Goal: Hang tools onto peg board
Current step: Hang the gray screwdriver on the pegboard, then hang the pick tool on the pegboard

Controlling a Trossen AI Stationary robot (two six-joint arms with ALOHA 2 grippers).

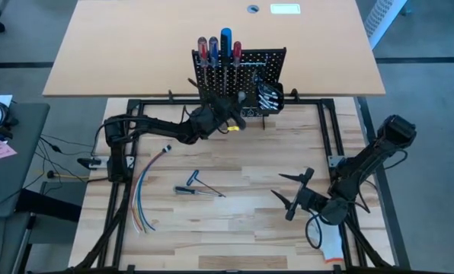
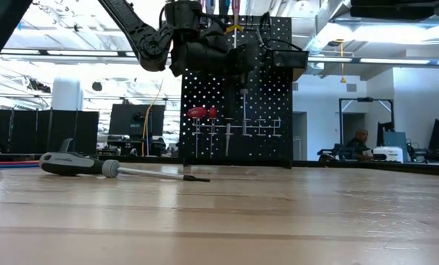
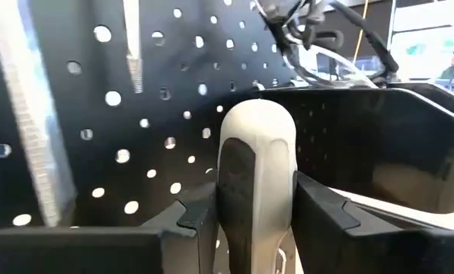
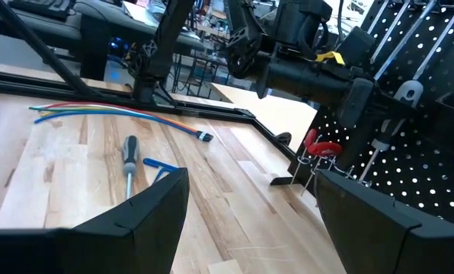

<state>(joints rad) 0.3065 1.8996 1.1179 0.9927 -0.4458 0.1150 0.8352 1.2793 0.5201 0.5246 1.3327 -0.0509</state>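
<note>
While my left gripper (image 3: 255,217) clamps a grey-and-black tool handle (image 3: 256,160) between its fingers right up against the peg board (image 1: 242,65), I see the main risk as a missed slot. From the left wrist view the handle's rounded end sits close to the perforated black panel, beside the small black bin (image 3: 379,144), but I cannot tell whether its shaft lines up with any holder. If I let go out of line, the tool could drop to the table or land in the bin. The arm is also crowded: red and blue screwdrivers (image 1: 215,47) stand along the board's top edge, and more tools hang on its face (image 2: 227,129), so a sideways nudge could knock them loose or tip the upright board. My right gripper (image 1: 299,196) waits with its jaws wide and nothing in them, high over the table and well apart. One black-handled screwdriver (image 2: 102,166) and a blue-handled tool (image 1: 193,178) lie unhung on the wood near the bundle of coloured wires (image 1: 143,199)
</note>
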